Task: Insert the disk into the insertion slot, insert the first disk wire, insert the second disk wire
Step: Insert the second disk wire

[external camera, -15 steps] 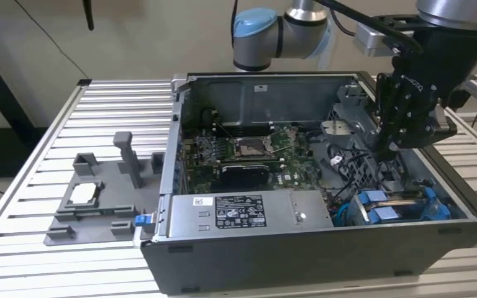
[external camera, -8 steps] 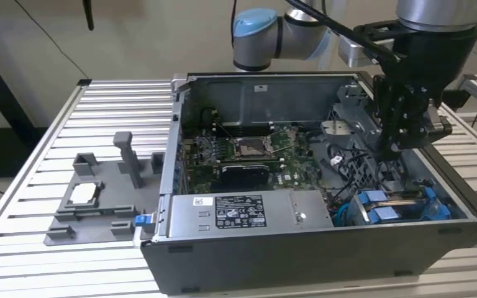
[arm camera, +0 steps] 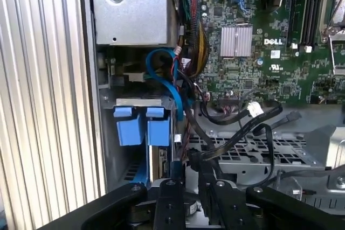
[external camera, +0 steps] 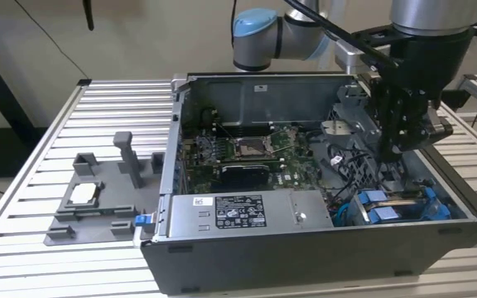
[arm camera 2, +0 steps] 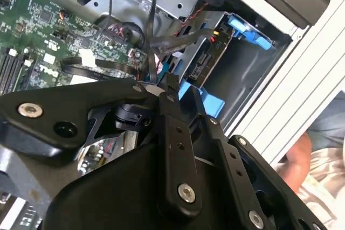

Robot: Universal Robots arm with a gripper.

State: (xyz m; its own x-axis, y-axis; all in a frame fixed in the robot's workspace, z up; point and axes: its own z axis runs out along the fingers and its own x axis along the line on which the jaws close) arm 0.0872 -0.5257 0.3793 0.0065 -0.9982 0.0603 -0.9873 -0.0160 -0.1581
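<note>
The disk (arm camera 2: 206, 62) lies in the insertion slot (arm camera 2: 243, 76) at the case's near corner on the exterior view's right, its connector end facing the inside of the case. Its blue carrier (external camera: 385, 212) shows there, with two blue tabs (arm camera: 144, 127) in the first wrist view. My gripper (external camera: 394, 155) hangs inside the case just above that bay. Its fingers (arm camera 2: 173, 127) stand part open by black cables running toward the board. In the second wrist view the gripper (arm camera 2: 171, 84) is near the disk's connector end, apart from it.
The open case (external camera: 305, 254) rests on a slatted metal table (external camera: 23, 211). A grey power-supply box (external camera: 238, 214), the motherboard (external camera: 247, 152) and loose black and blue cables (arm camera: 167, 79) crowd the inside. A grey fixture (external camera: 97, 198) stands beside the case. A person's arm (arm camera 2: 310, 160) is close by.
</note>
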